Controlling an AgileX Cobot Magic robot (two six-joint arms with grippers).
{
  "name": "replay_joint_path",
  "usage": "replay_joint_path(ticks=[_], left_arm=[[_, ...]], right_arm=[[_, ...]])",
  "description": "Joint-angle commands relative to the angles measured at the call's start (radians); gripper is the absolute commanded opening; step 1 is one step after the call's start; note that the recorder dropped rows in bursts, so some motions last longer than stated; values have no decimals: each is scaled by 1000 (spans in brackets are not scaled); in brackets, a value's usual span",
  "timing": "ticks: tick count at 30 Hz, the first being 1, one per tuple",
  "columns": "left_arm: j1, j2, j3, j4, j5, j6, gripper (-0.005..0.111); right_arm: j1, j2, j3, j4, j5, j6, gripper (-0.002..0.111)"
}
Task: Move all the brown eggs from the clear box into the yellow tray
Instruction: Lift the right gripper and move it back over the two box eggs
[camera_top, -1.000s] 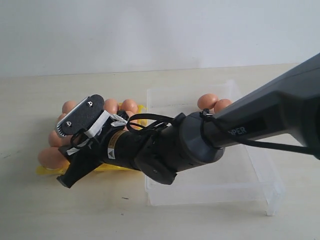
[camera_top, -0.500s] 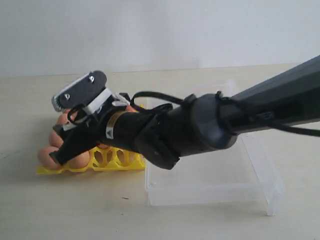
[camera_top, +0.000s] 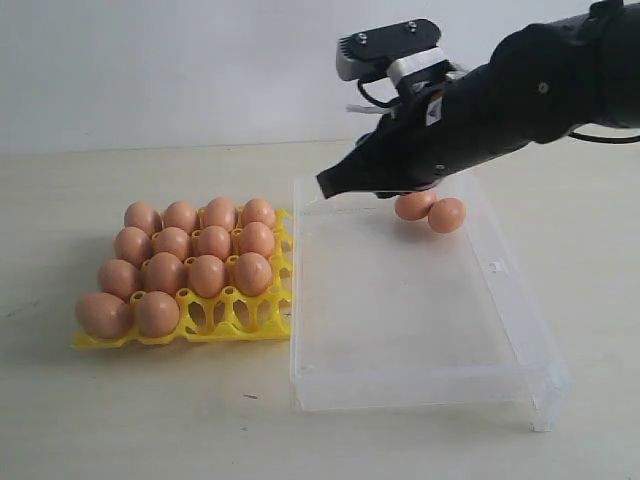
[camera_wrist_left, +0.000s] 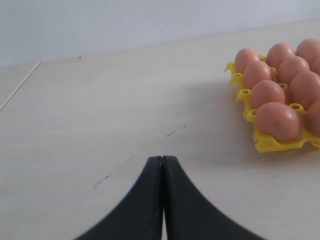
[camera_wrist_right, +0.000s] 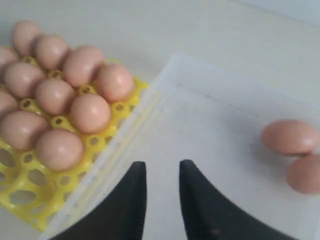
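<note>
We see fourteen eggs (camera_top: 206, 275) in the tray (camera_top: 236, 316), two more far back in the box (camera_top: 420, 386), right jaws narrowly apart and empty above it, left jaws closed over the table (camera_wrist_left: 100, 110).

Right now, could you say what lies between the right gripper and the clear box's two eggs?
Just bare clear box floor between right gripper and eggs, per the right wrist view.
</note>
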Motion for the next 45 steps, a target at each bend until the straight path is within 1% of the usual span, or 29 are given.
replay_joint_path(ticks=[1, 3, 4, 7, 9, 14, 17, 23, 32, 38, 45], left_arm=[[-6, 1, -4, -2, -9, -5, 0], [-6, 1, -4, -2, -9, -5, 0], [-6, 1, -4, -2, -9, -5, 0], [-6, 1, -4, -2, -9, -5, 0], [-6, 1, -4, -2, -9, -5, 0], [-6, 1, -4, -2, -9, -5, 0], [-6, 1, -4, -2, -9, -5, 0], [-6, 1, -4, -2, -9, -5, 0], [-6, 1, -4, -2, -9, -5, 0], [-6, 1, -4, -2, -9, -5, 0], [-6, 1, -4, -2, -9, -5, 0]], right_arm=[[-92, 32, -84, 27, 174, 19, 48], [-118, 66, -146, 37, 228, 19, 57], [-119, 77, -171, 49, 236, 19, 58], [-123, 107, -217, 54, 224, 26, 57], [-126, 134, -247, 44, 231, 66, 56], [-143, 239, -329, 44, 333, 103, 55], [-157, 296, -392, 43, 360, 128, 55], [-178, 376, -483, 33, 357, 197, 55], [-236, 429, -497, 26, 346, 253, 55], [-286, 438, -497, 49, 294, 263, 55], [-291, 497, -497, 53, 272, 263, 55]])
